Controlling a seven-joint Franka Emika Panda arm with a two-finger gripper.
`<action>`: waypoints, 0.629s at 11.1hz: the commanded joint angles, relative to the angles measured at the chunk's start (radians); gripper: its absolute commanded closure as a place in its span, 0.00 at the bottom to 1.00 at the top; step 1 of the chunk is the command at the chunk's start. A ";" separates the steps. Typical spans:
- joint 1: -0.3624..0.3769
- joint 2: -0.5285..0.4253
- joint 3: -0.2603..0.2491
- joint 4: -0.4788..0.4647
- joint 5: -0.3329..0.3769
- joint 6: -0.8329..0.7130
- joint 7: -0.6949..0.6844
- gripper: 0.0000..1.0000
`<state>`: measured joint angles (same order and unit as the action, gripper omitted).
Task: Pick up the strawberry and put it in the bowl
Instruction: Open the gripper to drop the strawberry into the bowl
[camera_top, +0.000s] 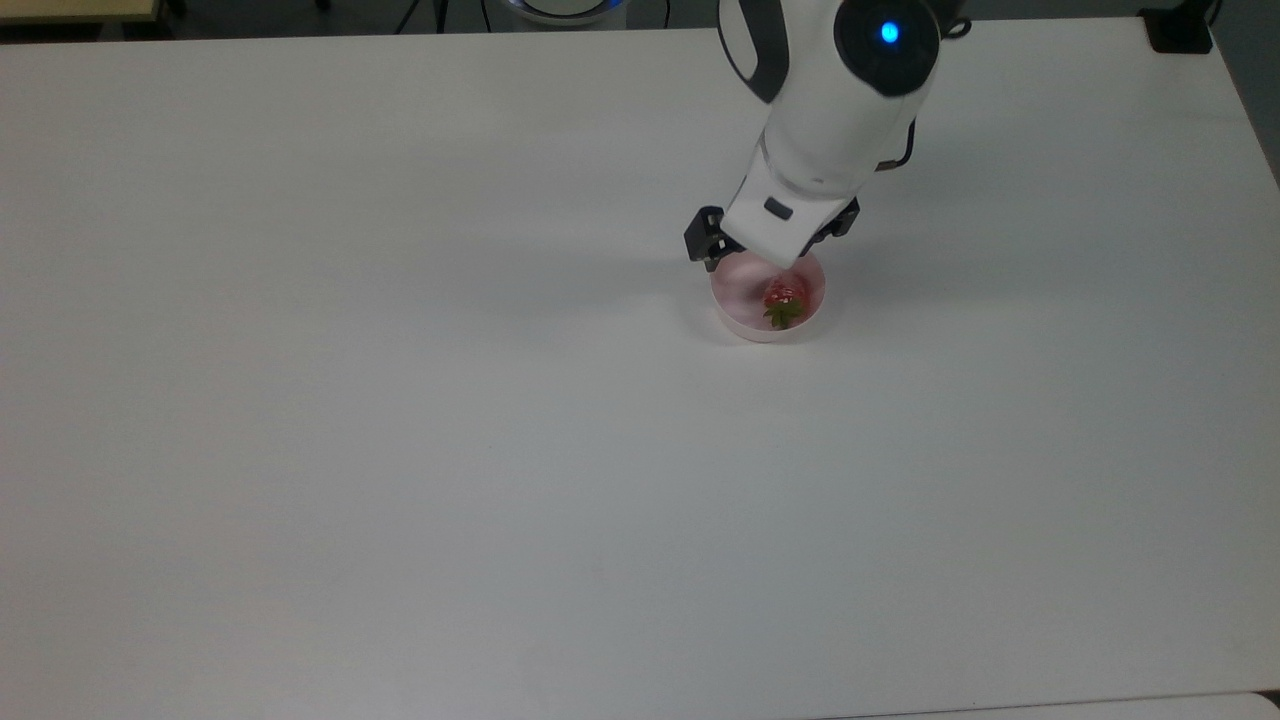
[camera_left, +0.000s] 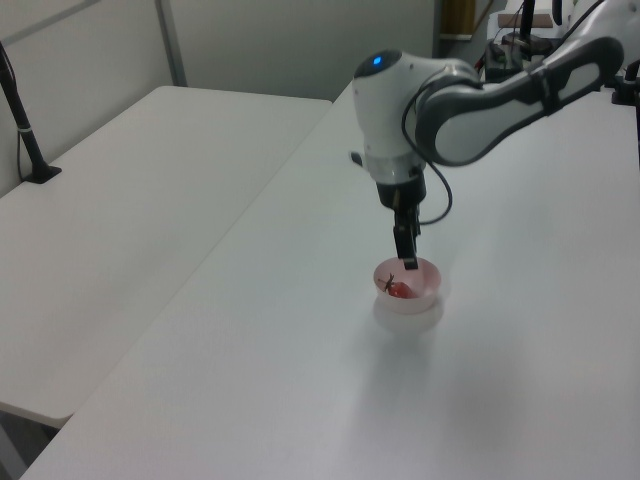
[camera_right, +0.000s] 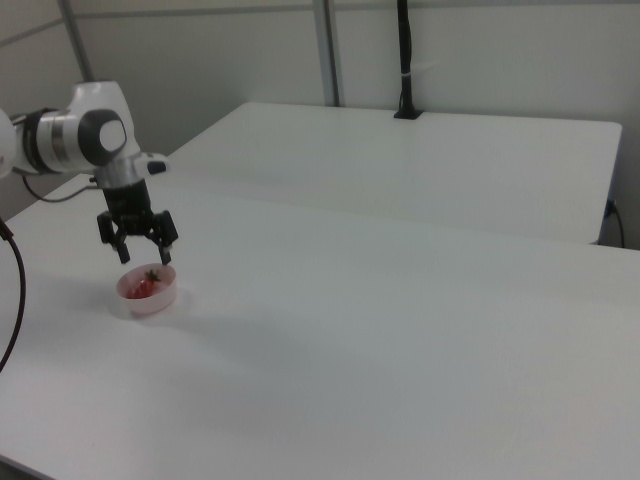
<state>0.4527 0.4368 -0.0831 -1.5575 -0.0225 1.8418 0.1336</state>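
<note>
In the top view, the white robot arm (camera_top: 835, 90) covers the far rim of the small round pale pink translucent plastic bowl (camera_top: 745, 318), and the arm's upper part is cut off by the top view's upper edge. The two-finger black gripper (camera_top: 769, 262) is mostly hidden under the arm's white wrist housing there; its spread fingers show plainly in the right view (camera_right: 141, 253). In the left view the fingers line up edge-on, so one finger (camera_left: 407, 252) masks the other. The small glossy red toy strawberry with a green leafy top (camera_left: 396, 289) seems to lie on its side, though it is too small there to be sure.
</note>
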 joint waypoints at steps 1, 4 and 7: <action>-0.124 -0.201 0.006 -0.056 0.007 -0.030 0.049 0.00; -0.319 -0.335 0.046 -0.062 -0.014 -0.127 0.011 0.00; -0.390 -0.395 0.048 -0.064 -0.037 -0.145 0.012 0.00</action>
<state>0.0883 0.0945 -0.0582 -1.5736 -0.0378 1.7055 0.1378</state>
